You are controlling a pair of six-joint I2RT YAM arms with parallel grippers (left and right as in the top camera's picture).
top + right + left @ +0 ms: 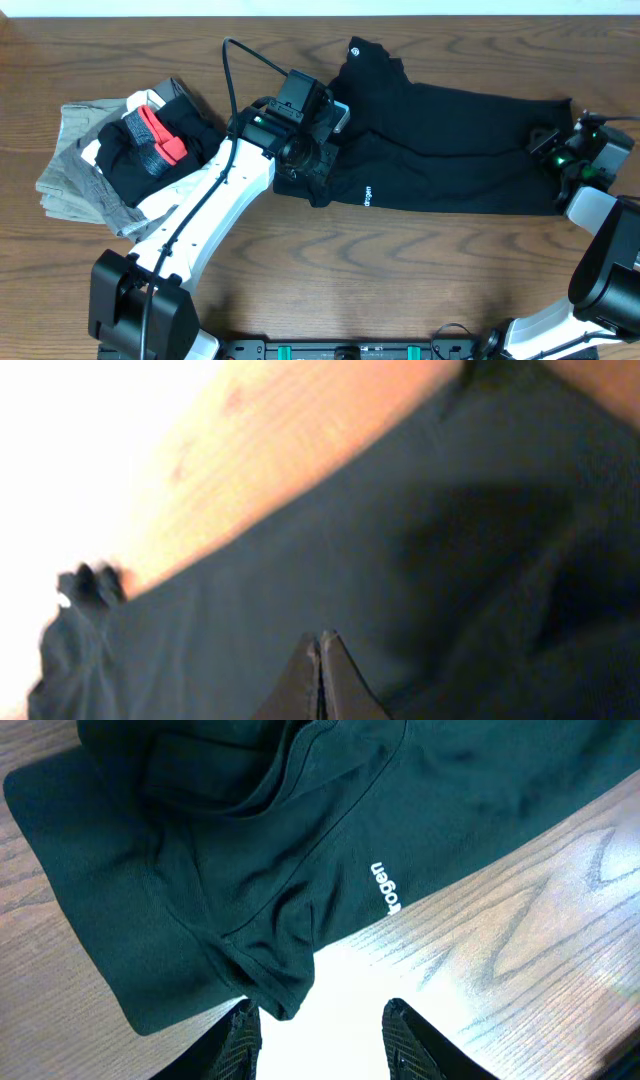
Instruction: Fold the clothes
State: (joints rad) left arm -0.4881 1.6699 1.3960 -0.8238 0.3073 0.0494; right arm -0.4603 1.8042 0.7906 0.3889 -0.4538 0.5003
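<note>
The left end effector [320, 1042] stands part-open and empty, just beside an edge of the black T-shirt [450, 140]. The white print [386, 887] there reads roughly "rogan". The right end effector [320, 665] is pressed closed over the shirt's other end. The shirt lies stretched across the table [400, 270].

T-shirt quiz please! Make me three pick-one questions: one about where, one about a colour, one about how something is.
1. The folded pile lies: A left of the black T-shirt, B on it, C right of it.
2. The T-shirt's logo is: A red, B yellow, C white.
3. The left arm's jaws are: A shut, B apart, C hidden.
Answers: 1 A, the overhead view shows it there; 2 C, white letters in the left wrist view; 3 B, a gap shows between them.
</note>
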